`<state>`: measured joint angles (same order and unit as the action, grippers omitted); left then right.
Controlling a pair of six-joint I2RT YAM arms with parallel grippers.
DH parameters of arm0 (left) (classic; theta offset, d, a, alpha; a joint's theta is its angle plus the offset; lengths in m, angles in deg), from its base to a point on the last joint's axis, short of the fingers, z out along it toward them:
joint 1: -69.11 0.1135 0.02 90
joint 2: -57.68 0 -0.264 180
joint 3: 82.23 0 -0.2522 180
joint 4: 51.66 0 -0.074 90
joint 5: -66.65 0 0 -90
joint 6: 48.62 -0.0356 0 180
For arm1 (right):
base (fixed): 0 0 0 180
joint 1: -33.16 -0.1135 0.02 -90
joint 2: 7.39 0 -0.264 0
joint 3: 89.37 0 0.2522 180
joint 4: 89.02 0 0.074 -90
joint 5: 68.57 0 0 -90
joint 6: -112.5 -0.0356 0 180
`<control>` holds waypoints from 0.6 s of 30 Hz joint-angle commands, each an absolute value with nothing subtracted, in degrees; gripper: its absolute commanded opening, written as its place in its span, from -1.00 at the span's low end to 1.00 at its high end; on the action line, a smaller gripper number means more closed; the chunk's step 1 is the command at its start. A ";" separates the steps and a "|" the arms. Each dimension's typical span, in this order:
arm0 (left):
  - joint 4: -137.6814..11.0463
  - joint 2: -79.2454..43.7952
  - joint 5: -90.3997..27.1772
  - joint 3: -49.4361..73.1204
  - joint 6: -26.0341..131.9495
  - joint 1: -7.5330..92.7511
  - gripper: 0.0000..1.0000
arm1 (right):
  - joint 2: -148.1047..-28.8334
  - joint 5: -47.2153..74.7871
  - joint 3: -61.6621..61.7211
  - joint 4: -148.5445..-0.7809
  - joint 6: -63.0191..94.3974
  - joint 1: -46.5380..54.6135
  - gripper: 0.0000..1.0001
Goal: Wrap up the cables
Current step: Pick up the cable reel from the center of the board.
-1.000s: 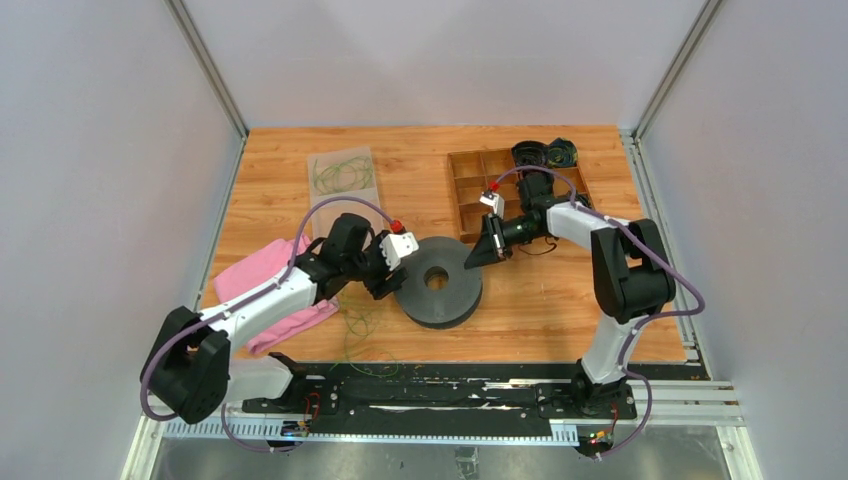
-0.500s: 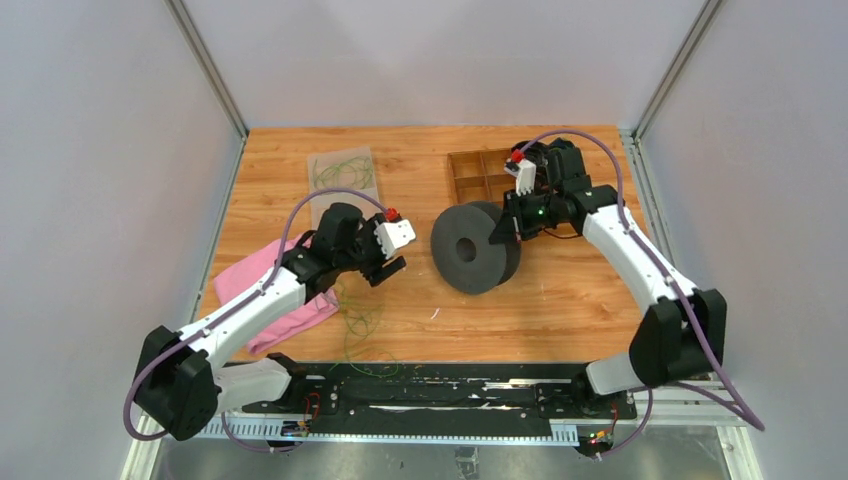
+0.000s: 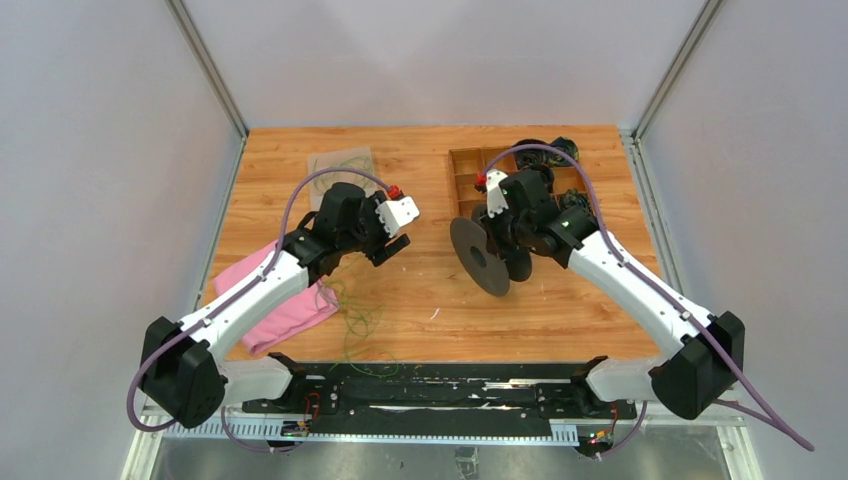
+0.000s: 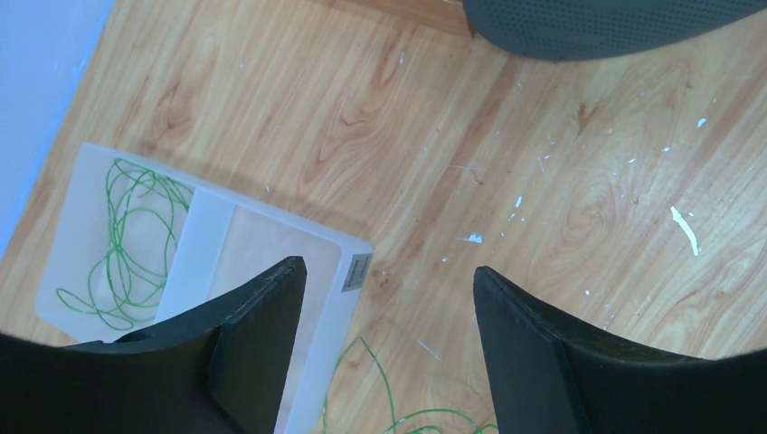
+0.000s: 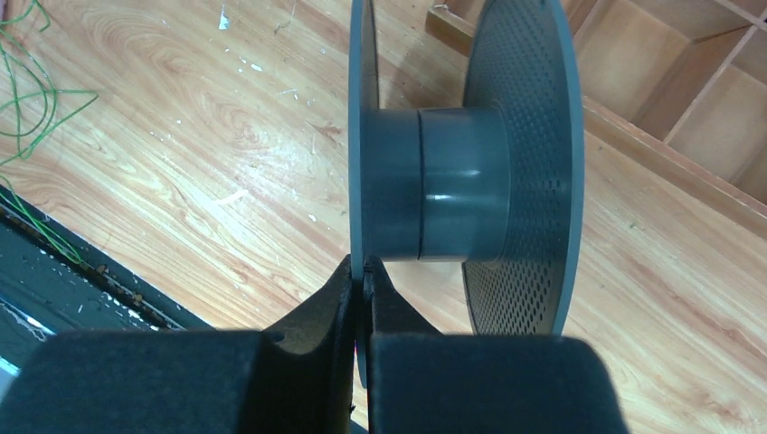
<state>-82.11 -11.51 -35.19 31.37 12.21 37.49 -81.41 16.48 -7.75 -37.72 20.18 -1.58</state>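
The black spool [image 3: 488, 256], lying flat on the table [image 3: 560, 300] a second ago, is now up on edge beside the wooden tray [image 3: 462, 165]. The right gripper [image 5: 364, 271] pinches one flange, and the left gripper [image 4: 389, 280] has backed away with its fingers spread and empty. The cables [image 3: 360, 318] lie loose by the pink cloth [image 3: 285, 310], partly hidden under the left arm, and more are coiled in a clear box [image 4: 271, 244].

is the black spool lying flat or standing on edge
On edge: in the right wrist view the spool has its hub sideways between upright flanges, with the right gripper shut on one flange's rim.
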 commanded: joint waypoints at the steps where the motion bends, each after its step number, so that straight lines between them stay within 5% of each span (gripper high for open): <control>1: -83.66 -12.28 -33.67 30.01 12.32 37.73 0.46 | -84.15 20.77 -7.25 -38.89 16.98 -3.53 -0.99; 9: -82.94 -11.12 -32.86 31.66 12.20 37.68 0.46 | -86.23 19.43 -4.92 -39.47 15.91 -6.29 -0.74; 18: -83.31 -9.23 -32.34 32.88 11.40 37.80 0.47 | -87.22 18.97 -2.09 -37.76 17.19 -6.65 0.13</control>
